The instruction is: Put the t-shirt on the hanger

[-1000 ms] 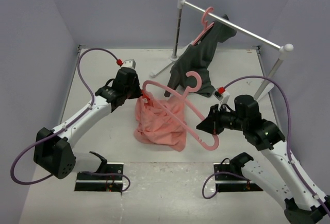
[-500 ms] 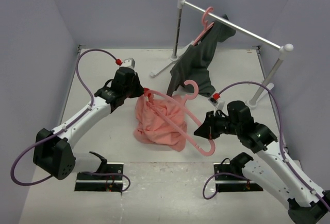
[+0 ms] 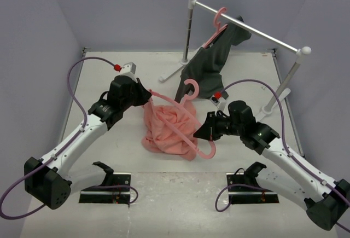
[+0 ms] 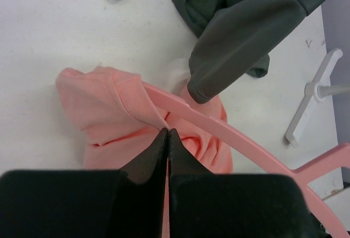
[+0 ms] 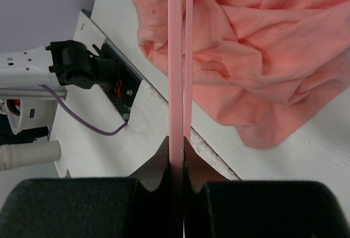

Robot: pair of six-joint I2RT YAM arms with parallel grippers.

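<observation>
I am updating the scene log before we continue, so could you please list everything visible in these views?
t-shirt: one, salmon pink, crumpled at the table's centre
hanger: one, pink, slanting across the t-shirt
garment: one, dark grey, hanging from the rack on the second hanger
second hanger: one, pink, hooked on the rack's rail
rack: one, white posts with a metal rail, far right
table: one, white
brackets: two, black, near edge by the arm bases
cables: two, purple, one looping along each arm
left gripper: one, black, shut on the t-shirt's upper edge
right gripper: one, black, shut on the hanger
</observation>
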